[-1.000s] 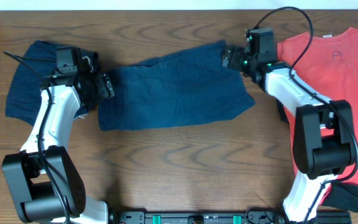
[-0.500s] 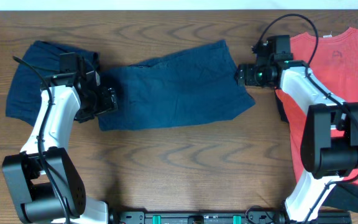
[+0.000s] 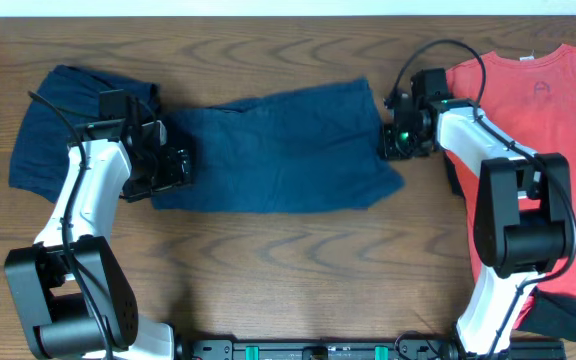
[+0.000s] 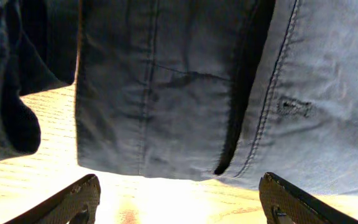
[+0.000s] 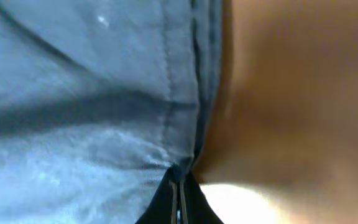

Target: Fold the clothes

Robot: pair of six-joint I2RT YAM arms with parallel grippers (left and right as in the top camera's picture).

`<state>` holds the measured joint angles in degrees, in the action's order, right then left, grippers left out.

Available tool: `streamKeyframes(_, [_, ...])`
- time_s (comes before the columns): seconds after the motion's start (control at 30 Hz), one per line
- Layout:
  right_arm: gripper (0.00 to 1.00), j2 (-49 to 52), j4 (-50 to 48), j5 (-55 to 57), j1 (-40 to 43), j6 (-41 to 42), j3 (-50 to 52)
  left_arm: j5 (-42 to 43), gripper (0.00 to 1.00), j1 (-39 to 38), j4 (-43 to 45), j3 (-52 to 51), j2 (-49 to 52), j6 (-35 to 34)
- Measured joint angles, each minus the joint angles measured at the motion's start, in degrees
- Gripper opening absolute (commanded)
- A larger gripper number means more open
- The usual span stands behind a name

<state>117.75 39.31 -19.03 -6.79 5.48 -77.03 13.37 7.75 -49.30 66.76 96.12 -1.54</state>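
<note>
Left gripper jaws spread wide at the left hem of the shorts, right gripper clamped on the right hem edge, shorts flat on the table between them, long axis left-right, can't tell which end is the waist, navy piece past the left end, red tee past the right.
</note>
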Motion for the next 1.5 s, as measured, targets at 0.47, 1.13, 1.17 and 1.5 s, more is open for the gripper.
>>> streamKeyframes(0.47, [0.45,-17.44,-1.51,13.2,-0.15,1.75,0.59,0.0,0.81,0.0,-0.39,-0.07,0.0,1.4])
streamKeyframes(1.13, [0.37,-0.74,-18.27,11.52,-0.33,1.42,0.59,0.0,0.81,-1.97,0.61,-0.11,0.0,1.42])
streamKeyframes(1.17, [0.35,-0.74,-18.4,11.06,-0.33,1.2,0.59,0.0,0.81,-1.97,0.72,-0.11,0.0,1.42])
streamKeyframes(1.5, [0.35,-0.74,-17.73,9.86,-0.31,-0.92,0.59,0.0,0.81,-1.97,1.11,-0.11,0.0,1.42])
